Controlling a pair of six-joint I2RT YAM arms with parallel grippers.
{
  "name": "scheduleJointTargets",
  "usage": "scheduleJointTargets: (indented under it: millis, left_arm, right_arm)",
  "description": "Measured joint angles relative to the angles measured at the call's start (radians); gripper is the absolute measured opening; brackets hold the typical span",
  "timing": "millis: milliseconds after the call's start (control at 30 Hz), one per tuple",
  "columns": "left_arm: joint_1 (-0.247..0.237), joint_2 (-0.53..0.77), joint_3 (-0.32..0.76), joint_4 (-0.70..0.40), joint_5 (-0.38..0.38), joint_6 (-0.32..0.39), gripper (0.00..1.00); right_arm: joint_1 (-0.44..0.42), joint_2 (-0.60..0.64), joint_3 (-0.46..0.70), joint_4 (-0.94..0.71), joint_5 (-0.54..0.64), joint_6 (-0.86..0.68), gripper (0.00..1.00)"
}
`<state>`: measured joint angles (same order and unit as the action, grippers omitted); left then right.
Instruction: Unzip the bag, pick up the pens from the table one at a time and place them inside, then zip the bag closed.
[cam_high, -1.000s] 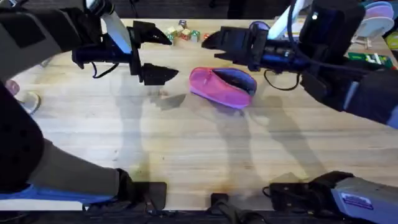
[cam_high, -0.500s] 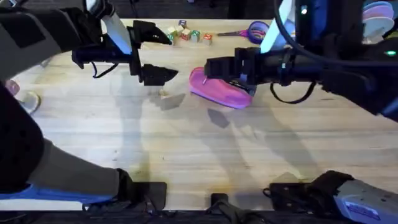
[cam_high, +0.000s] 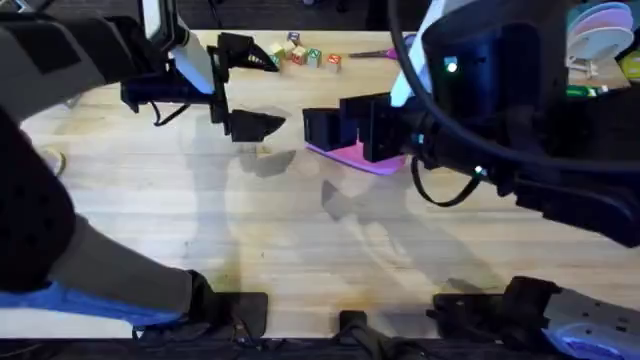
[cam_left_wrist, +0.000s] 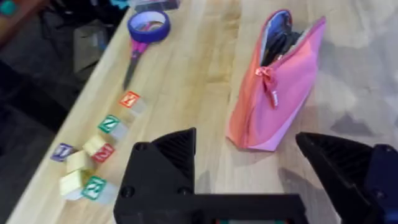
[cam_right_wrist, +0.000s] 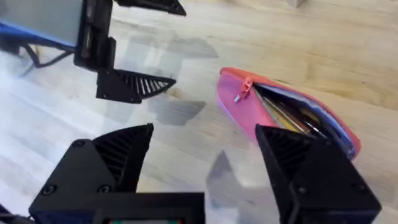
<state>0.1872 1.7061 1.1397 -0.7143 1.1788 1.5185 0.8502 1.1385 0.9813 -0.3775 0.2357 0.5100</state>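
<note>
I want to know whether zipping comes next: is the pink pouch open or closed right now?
Open. The bag gapes along its top, the zipper pull sits at one end, and pens show inside.

Left arm: reaches from the lower-left base up and across the left half of the overhead view, forearm lying level and pointing toward the middle. Left gripper (cam_high: 248, 88): black, two fingers spread wide apart, nothing between them; its own fingers (cam_left_wrist: 163, 163) stand well apart in the left wrist view.

Right arm: rises close under the overhead camera, large and dark, crossing from the right toward the centre. Right gripper (cam_high: 335, 125): black, fingers (cam_right_wrist: 118, 155) parted wide, nothing held.
</note>
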Motion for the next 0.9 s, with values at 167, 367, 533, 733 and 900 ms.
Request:
scheduleJointTargets:
  millis: [167,367,533,733,900]
  left_arm:
    - [-0.018,0.071,0.000,0.000,0.028,0.022,0.994]
    - [-0.083,0.132,0.000,0.003,0.037,0.030,0.993]
    - [-0.085,0.133,0.000,0.003,0.040,0.031,0.993]
    - [-0.085,0.133,0.000,0.003,0.041,0.031,0.993]
    - [-0.085,0.133,0.000,0.003,0.041,0.031,0.993]
  right_arm:
    - [0.013,0.000,0.000,-0.002,0.044,0.025,0.996]
    - [0.034,0.002,0.000,-0.016,0.125,0.169,0.997]
    - [0.107,0.047,0.000,-0.018,0.163,0.224,0.997]
    - [0.208,0.128,0.000,-0.017,0.312,0.291,0.997]
    - [0.246,0.146,0.000,-0.019,0.362,0.311,0.998]
